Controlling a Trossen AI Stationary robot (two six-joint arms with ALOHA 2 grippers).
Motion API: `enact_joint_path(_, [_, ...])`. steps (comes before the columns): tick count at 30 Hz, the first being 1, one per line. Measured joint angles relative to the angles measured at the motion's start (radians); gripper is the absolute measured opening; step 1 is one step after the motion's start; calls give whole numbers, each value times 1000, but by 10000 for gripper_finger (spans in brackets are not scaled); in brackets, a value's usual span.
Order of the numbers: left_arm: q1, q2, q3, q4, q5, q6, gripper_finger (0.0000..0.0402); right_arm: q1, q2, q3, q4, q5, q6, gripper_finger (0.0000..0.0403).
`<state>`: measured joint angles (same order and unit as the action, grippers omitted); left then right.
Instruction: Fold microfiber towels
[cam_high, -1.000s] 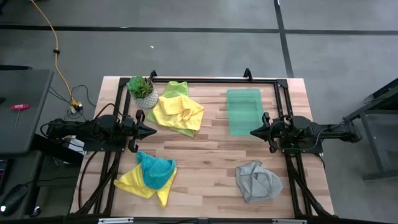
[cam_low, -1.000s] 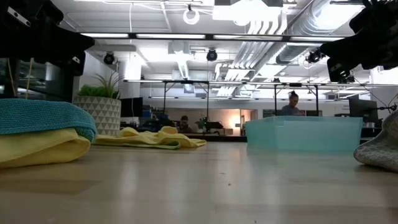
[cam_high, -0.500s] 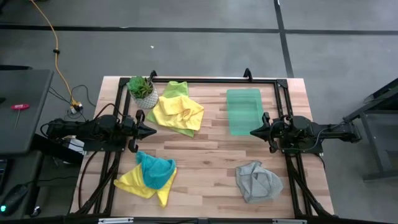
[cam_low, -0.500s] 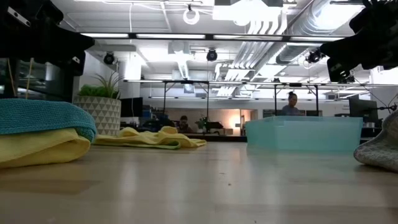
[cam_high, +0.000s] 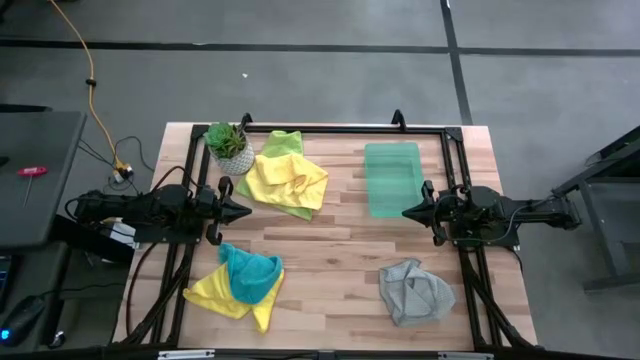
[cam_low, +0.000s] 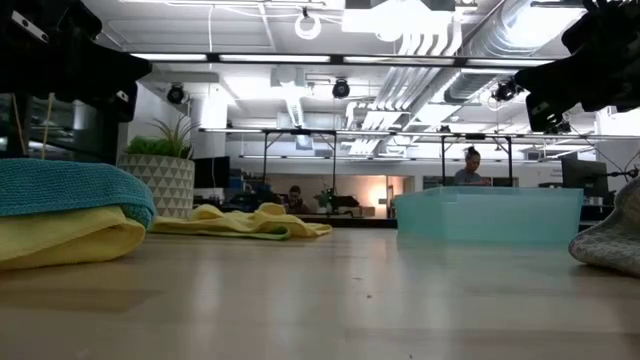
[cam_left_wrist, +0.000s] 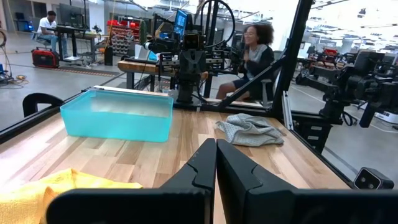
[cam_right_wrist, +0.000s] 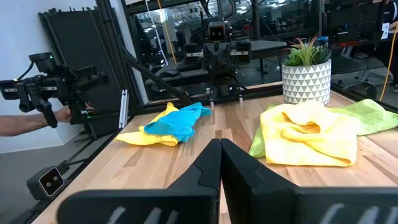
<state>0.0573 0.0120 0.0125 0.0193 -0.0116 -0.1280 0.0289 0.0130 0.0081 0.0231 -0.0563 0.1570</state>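
Big open lab w/ ducts & strip lights overhead, a few people at desks far back; up front a butcher-block worktop (cam_high: 330, 250) in a black frame. Nothing folded yet, by the look of it.

Left gripper (cam_high: 245, 211) hangs over the left edge, about mid-way along, tips pointing in toward the centre. Fingers pressed together, holding nothing. Right gripper (cam_high: 408, 212) mirrors it at the right edge, also pinched closed & empty.

Towels, all crumpled:
- yellow towel (cam_high: 287, 182) on a lime green towel (cam_high: 283, 143), far-left part of the worktop, right beside the potted plant (cam_high: 228, 146) in the far-left corner. This heap lies just beyond & slightly inboard of the left gripper's tips, so it's the closest pick for that arm.
- teal towel (cam_high: 250, 273) bunched on top of a second yellow towel (cam_high: 222, 296), near-left corner, also on the left arm's side, a bit further off.
- grey towel (cam_high: 415, 291), near-right corner, nearer the right arm, lying toward the near edge from its tips.

No clear long axis on any; they're lumps, corners buried, soft & floppy. I'd guess each needs spreading flat first. Green tray (cam_high: 391, 177) sits far-right, just beyond the right gripper, empty as far as I can see.
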Motion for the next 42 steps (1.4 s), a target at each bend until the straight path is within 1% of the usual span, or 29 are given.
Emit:
enact_joint_path(22, [0, 0, 0, 0, 0, 0, 3, -1, 0, 0, 3, 5, -4, 0])
enact_joint_path(26, [0, 0, 0, 0, 0, 0, 3, -2, 0, 0, 3, 82, -59, 0])
enact_joint_path(31, [0, 0, 0, 0, 0, 0, 3, -2, 0, 0, 8, 147, -61, 0])
enact_joint_path(33, [0, 0, 0, 0, 0, 0, 3, -2, 0, 0, 22, 195, -60, 0])
enact_joint_path(38, [0, 0, 0, 0, 0, 0, 3, -2, 0, 0, 151, 312, -78, 0])
enact_joint_path(42, [0, 0, 0, 9, -21, 0, 3, -2, 12, 1, 231, 331, -139, 0])
